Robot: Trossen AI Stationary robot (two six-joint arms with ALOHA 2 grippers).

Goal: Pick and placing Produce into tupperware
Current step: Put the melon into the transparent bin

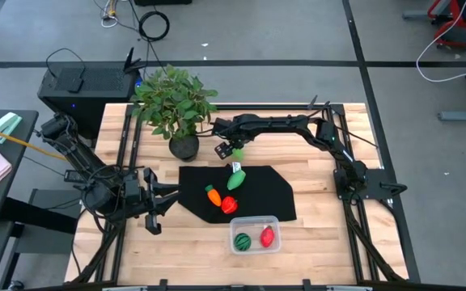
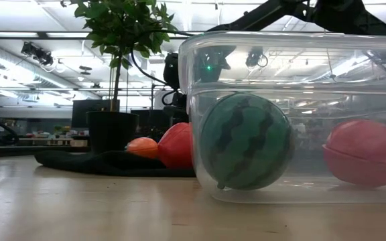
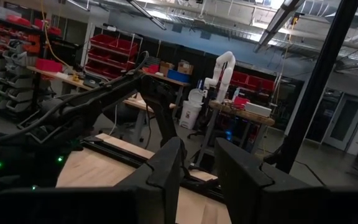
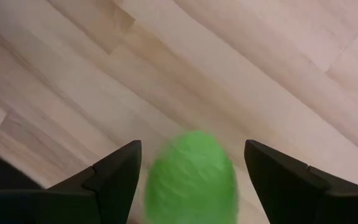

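The clear tub (image 1: pixel 255 233) (image 2: pixel 300 60) stands on the wood just near of the black mat (image 1: pixel 277 194). It holds a striped green melon (image 1: pixel 242 240) (image 2: pixel 245 140) and a red piece (image 1: pixel 267 236) (image 2: pixel 366 152). An orange piece (image 1: pixel 213 195), a red piece (image 1: pixel 229 204) and a light green piece (image 1: pixel 235 179) lie on the mat. My right gripper (image 1: pixel 232 151) (image 4: pixel 192 149) hangs open over the wood beyond the mat's far edge. Another light green piece (image 4: pixel 191 183) shows blurred between its fingers, with a gap on each side. My left gripper (image 1: pixel 168 202) (image 3: pixel 199 155) waits open left of the mat.
A leafy potted plant (image 1: pixel 176 105) (image 2: pixel 111 130) stands at the far left of the table, close to my right gripper. Bare wood lies to the right of the mat and the tub. The black frame rails (image 1: pixel 354 218) run along both sides.
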